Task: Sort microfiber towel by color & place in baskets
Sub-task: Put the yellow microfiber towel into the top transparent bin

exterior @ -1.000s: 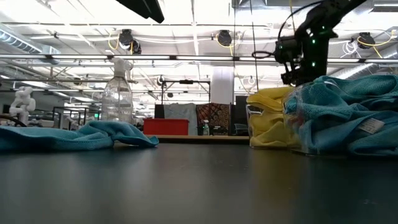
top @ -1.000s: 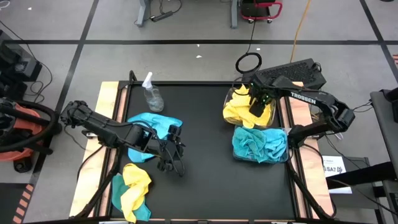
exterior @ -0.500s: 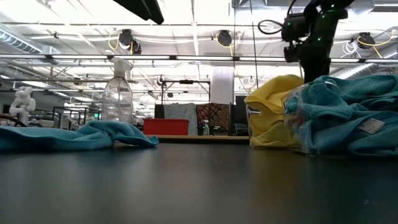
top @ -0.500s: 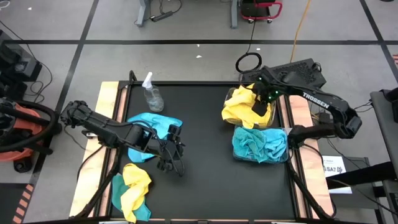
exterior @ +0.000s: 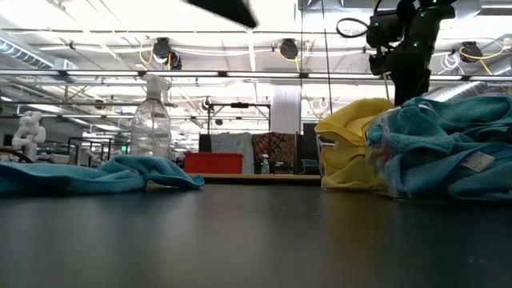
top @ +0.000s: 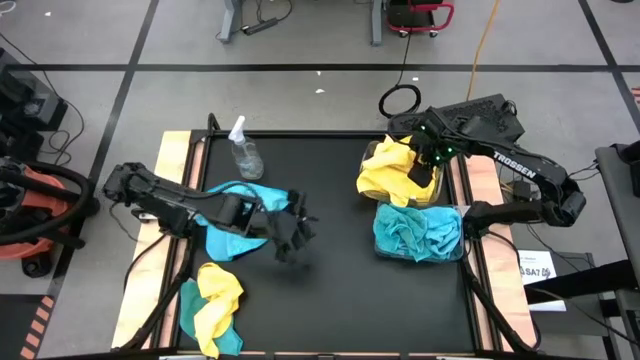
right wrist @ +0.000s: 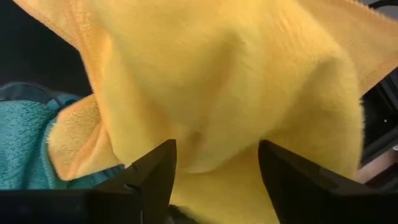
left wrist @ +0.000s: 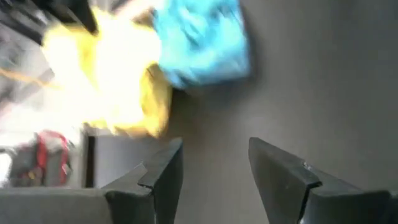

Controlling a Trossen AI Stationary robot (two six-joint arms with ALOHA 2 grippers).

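The bright yellow fuzzy microfiber towels sit heaped in the far clear plastic rectangular basket, directly below the right gripper, and one fold rises above the rim on the side away from that gripper. The right gripper hangs just above the heap with its fingers spread; in the right wrist view yellow fabric fills the space ahead of them, but nothing is pinched between them. Just beside that basket, on the near side of the right gripper, the second clear basket holds the teal blue fuzzy towels. The left gripper hovers over bare black table with its fingers spread and empty. A loose teal blue towel lies partly under the left arm, behind its gripper, and a mixed yellow-and-teal bundle lies near the table's front edge, off to that gripper's near side. A clear plastic spray bottle stands well apart, beyond the loose teal towel. The towels appear light, limp and non-slippery; they will drape and trail when lifted. Take hold at a raised fold or bunched ridge, pinching several layers, not a flat edge. Where the bundle's colours overlap, grip one colour only.
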